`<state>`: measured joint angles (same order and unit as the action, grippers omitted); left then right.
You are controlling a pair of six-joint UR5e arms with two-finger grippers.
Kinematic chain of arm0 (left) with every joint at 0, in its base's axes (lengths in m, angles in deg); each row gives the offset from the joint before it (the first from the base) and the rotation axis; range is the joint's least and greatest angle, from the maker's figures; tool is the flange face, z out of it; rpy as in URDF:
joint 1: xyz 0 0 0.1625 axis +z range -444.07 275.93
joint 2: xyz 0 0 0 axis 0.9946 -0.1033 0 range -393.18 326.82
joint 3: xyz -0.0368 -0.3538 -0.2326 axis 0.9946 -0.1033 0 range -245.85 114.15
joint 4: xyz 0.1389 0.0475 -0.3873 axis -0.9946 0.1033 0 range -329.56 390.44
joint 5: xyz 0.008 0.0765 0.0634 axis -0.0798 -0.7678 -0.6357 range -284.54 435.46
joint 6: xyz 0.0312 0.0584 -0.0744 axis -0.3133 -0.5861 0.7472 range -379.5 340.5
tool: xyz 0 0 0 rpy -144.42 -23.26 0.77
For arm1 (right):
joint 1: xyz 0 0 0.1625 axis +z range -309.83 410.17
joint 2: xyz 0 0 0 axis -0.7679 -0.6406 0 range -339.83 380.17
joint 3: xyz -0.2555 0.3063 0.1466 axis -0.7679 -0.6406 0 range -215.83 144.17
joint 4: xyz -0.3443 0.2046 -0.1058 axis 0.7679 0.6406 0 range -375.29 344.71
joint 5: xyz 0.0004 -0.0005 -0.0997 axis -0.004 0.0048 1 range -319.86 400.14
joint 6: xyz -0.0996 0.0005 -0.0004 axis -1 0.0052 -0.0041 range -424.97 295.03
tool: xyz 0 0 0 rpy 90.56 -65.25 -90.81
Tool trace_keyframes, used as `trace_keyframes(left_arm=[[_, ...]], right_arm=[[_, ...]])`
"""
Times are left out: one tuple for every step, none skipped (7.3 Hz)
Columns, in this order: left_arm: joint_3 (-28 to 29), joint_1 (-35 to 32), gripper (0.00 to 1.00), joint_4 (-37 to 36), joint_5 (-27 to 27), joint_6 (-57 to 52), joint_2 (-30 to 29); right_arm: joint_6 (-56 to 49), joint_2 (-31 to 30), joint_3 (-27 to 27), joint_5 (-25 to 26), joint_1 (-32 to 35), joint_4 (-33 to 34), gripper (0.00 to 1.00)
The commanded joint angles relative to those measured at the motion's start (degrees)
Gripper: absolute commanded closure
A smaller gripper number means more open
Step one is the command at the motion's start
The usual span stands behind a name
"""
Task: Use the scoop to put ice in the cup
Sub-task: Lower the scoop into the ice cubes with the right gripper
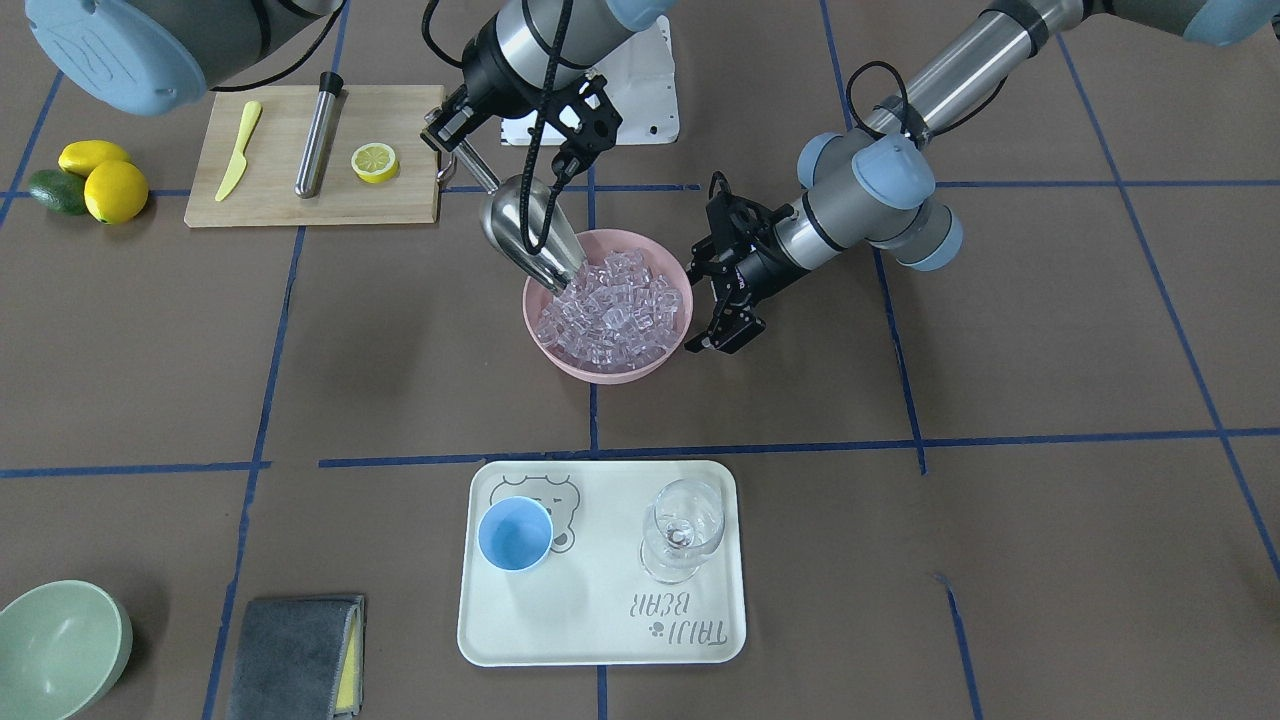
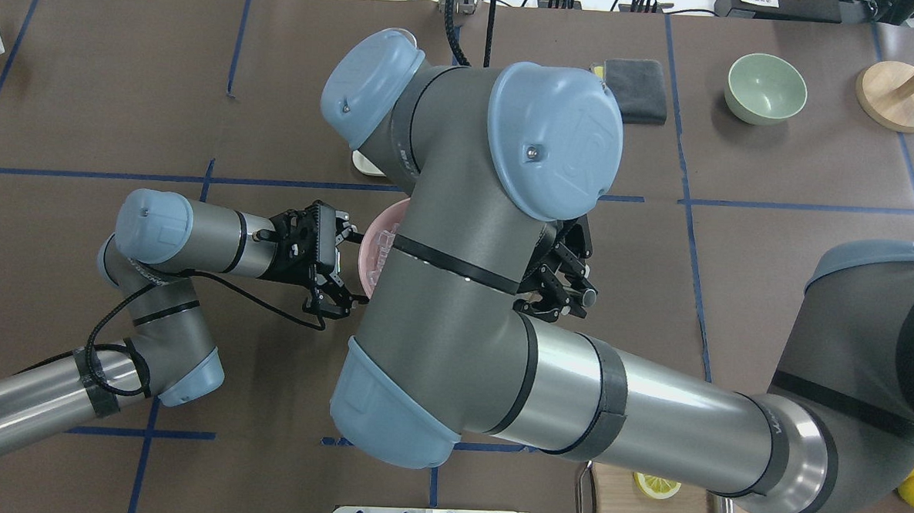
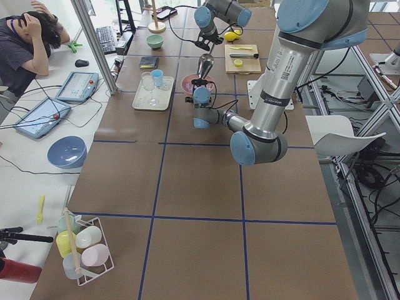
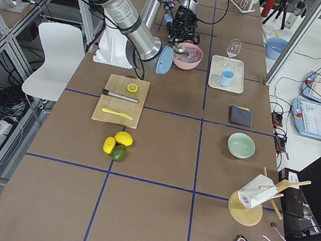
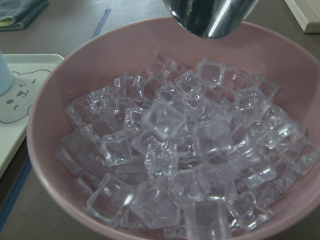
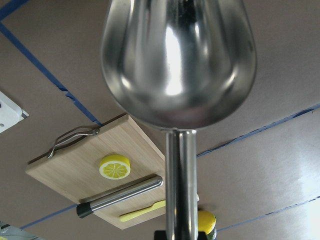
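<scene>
The ice (image 1: pixel 610 310) fills a pink bowl (image 1: pixel 600 372) at mid-table. My right gripper (image 1: pixel 452 145) is shut on the handle of the steel scoop (image 1: pixel 530 235). The scoop tilts down, with its mouth at the far edge of the ice. In the right wrist view the scoop's trough (image 6: pixel 177 60) looks empty. My left gripper (image 1: pixel 700 308) is open, its fingers spread beside the bowl's rim; its wrist view shows the ice (image 5: pixel 185 150) up close. The light-blue cup (image 1: pixel 514 533) stands empty on a cream tray (image 1: pixel 600 640).
A clear wine glass (image 1: pixel 683 530) shares the tray. A cutting board (image 1: pixel 300 205) holds a yellow knife, a steel cylinder (image 1: pixel 318 135) and a lemon half. Lemons and an avocado (image 1: pixel 90 180), a green bowl (image 1: pixel 55 650) and a grey cloth (image 1: pixel 295 655) lie further off.
</scene>
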<state>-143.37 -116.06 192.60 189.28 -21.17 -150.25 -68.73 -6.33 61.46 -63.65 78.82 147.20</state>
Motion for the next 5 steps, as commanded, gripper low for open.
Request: trace_keyframes(left_arm=[[0.0,0.0,0.0,0.0,0.0,0.0,0.0],[0.0,0.0,0.0,0.0,0.0,0.0,0.0],[0.0,0.0,0.0,0.0,0.0,0.0,0.0],[0.0,0.0,0.0,0.0,0.0,0.0,0.0],[0.0,0.0,0.0,0.0,0.0,0.0,0.0]], right_arm=[[0.3,0.1,-1.1,0.5,-0.6,-0.7,1.0],[0.8,0.1,-3.6,0.5,-0.7,-2.8,1.0],[0.9,0.0,-5.4,1.1,-0.6,-5.1,1.0],[0.9,-0.2,-5.7,1.3,-0.6,-6.1,1.0],[1.0,-0.4,-5.9,1.4,-0.6,-7.4,1.0]])
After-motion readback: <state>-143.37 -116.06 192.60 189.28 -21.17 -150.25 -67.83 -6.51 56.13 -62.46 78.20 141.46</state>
